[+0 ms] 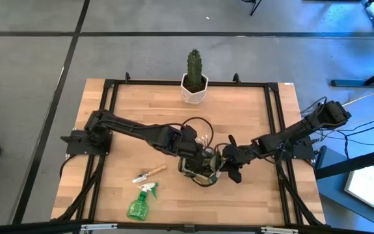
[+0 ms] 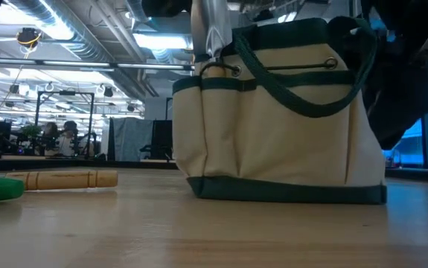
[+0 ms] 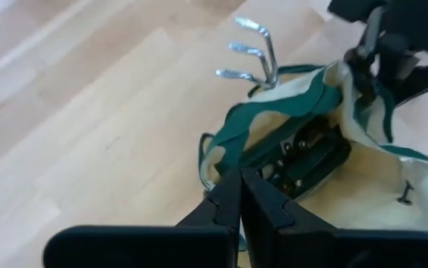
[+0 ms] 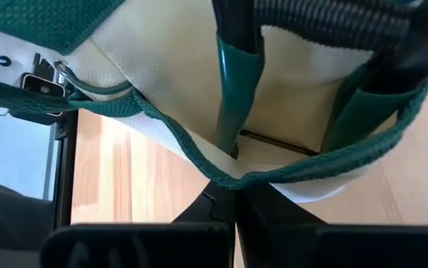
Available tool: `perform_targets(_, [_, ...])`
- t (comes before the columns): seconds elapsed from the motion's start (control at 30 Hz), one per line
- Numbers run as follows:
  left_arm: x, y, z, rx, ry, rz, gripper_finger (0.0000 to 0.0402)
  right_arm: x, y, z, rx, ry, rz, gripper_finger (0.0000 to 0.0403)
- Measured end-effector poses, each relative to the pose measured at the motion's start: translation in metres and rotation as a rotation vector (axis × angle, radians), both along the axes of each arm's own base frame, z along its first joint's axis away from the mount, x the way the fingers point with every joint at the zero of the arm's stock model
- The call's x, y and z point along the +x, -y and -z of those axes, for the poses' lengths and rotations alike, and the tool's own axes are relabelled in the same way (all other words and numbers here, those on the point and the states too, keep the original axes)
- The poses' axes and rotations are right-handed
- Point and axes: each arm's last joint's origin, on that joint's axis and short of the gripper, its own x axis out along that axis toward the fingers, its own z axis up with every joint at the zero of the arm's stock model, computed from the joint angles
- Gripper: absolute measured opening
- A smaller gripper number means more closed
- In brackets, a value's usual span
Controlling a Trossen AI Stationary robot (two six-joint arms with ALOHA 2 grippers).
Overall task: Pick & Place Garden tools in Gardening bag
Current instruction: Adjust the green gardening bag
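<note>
The tan and green gardening bag (image 1: 203, 170) stands upright on its base (image 2: 288, 190) at the table's middle. A silver fork (image 3: 254, 52) sticks up out of its side pocket, and dark tools (image 3: 303, 156) lie inside it. My left gripper (image 3: 240, 179) is shut, with nothing between its fingers, above the bag's near-left rim. My right gripper (image 4: 236, 195) is shut on a green band at the bag's right side. A wooden-handled trowel (image 1: 149, 173) and a green spray bottle (image 1: 140, 203) lie on the table, left of the bag. My right gripper pinches a green band (image 4: 228, 177) of the bag's cloth between its two fingertips; whether it is a pocket rim or a handle strap, I cannot tell. The fingers slant down from the table's right side. The band is drawn into a V at the fingertips, and the bag stays on the table.
A cactus in a white pot (image 1: 194, 81) stands at the middle of the far edge. A black frame (image 1: 108, 130) runs around the wooden tabletop. Bare wood (image 1: 252, 195) lies near and right of the bag.
</note>
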Motion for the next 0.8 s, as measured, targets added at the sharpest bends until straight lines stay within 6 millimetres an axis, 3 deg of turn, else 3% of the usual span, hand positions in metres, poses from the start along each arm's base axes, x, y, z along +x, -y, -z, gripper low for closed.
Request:
perform_targets(0.2, [-0.003,0.004,-0.004,0.020,0.012,0.017,0.0001,0.003,0.008,-0.001,0.039,-0.004,-0.021,0.0000])
perform_targets(0.53, [-0.013,0.030,-0.009,0.110,0.058,0.026,0.0001,0.009,0.005,-0.012,0.090,-0.010,-0.079,0.0000])
perform_targets(0.8, [-0.027,0.051,-0.019,0.198,0.148,-0.005,0.0001,0.019,0.001,-0.053,0.041,-0.006,-0.139,0.0000])
